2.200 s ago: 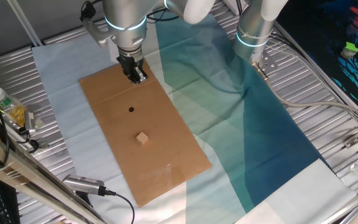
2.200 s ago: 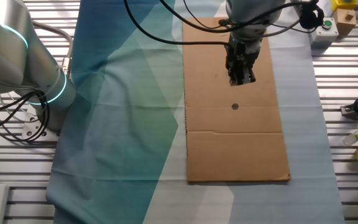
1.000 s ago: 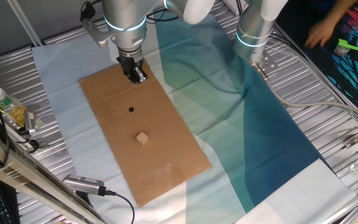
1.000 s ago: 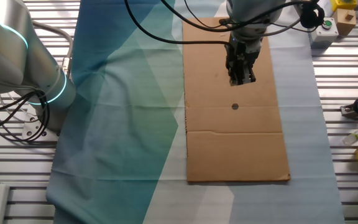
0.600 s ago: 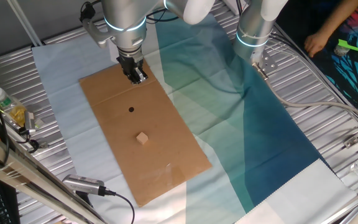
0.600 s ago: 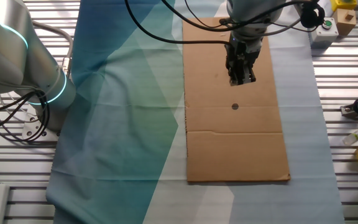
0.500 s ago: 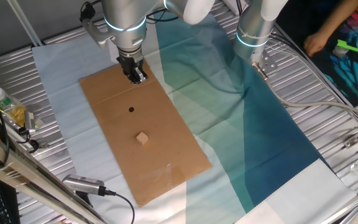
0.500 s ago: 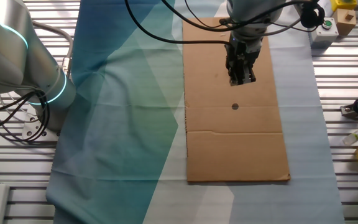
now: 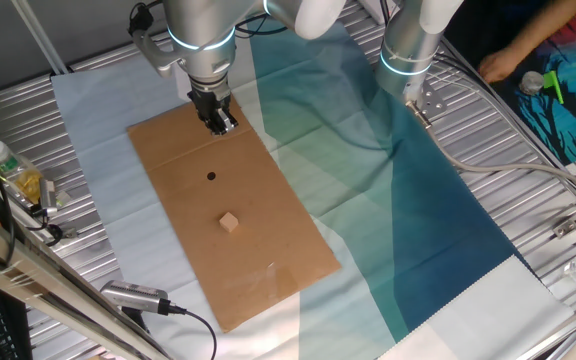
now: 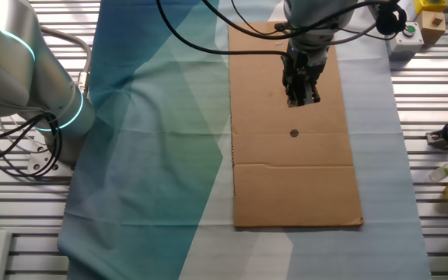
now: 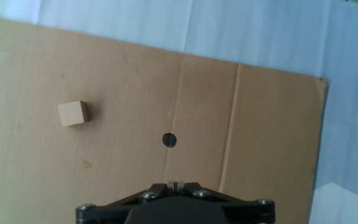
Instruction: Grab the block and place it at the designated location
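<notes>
The block (image 9: 229, 222) is a small tan cube on the brown cardboard sheet (image 9: 268, 260), toward its near end. It also shows in the hand view (image 11: 73, 113), left of the black dot (image 11: 169, 140). The dot lies mid-sheet (image 9: 211, 177), and shows in the other fixed view (image 10: 294, 133). My gripper (image 9: 221, 125) hangs above the sheet's far part, apart from the block, its fingertips (image 11: 179, 185) pressed together with nothing between them. In the other fixed view the gripper (image 10: 300, 99) hides the block.
A blue-and-teal cloth (image 9: 398, 200) covers the table beside the sheet. A second arm's base (image 9: 408, 50) stands at the back. Bottles (image 9: 3, 165) sit at the left edge and a cabled tool (image 9: 133, 297) at the front. A person's hand (image 9: 498, 62) is at the far right.
My arm and gripper have not moved, nor have the block and dot. The person's hand at the far right edge has come into view, and the green item and clear cup by it have shifted.
</notes>
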Controlling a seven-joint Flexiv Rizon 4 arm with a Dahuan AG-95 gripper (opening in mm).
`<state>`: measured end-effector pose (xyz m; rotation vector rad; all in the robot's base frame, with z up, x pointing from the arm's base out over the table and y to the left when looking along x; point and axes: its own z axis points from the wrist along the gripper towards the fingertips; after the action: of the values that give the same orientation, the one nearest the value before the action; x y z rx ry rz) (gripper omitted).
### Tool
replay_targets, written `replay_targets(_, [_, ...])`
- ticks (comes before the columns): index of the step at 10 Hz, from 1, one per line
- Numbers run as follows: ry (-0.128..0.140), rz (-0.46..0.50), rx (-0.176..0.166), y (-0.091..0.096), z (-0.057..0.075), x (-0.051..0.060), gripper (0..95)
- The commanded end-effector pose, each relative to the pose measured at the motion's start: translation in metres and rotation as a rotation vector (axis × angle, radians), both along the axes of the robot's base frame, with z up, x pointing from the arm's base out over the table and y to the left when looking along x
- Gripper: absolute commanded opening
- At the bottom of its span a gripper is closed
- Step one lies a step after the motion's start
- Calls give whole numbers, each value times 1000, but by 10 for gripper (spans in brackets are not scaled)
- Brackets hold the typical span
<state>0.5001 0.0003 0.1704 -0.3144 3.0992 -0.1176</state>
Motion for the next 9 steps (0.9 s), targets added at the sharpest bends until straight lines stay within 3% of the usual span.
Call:
replay_targets(1, [-1,-1,-2,0,0,0,0])
replay_targets(9, [0,-2,-3,0,0,0,0])
